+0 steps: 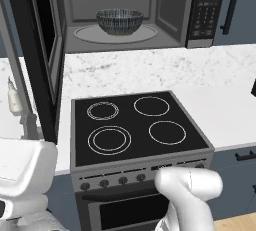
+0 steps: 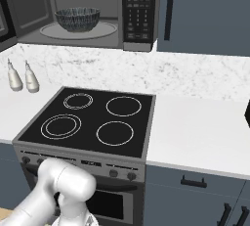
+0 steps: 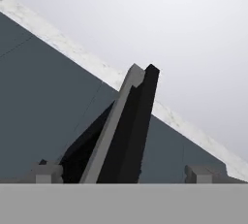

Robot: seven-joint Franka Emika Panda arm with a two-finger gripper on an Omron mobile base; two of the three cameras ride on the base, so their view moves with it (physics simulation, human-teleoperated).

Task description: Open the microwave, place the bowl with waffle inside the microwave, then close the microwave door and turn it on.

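Lighting: even, diffuse, moderately bright; no single source apparent. Shadows: soft and faint throughout; mild darkening inside the microwave (image 1: 125,10) cavity at top centre of the left base view and top left of the right, around the bowl (image 1: 119,21). Glare: none on the stove (image 1: 135,125) glass or on the white counter (image 2: 200,132); rings crisp. Sharpness: rendered, slightly soft, jagged edges along the microwave door (image 3: 123,131) in the hand view. Keypad lettering at upper right of the left base view too small to read. Exposure: pale wall in upper right of the hand view near washed-out, smoothly graded. Distortion: verticals lean outward towards frame edges in base views.
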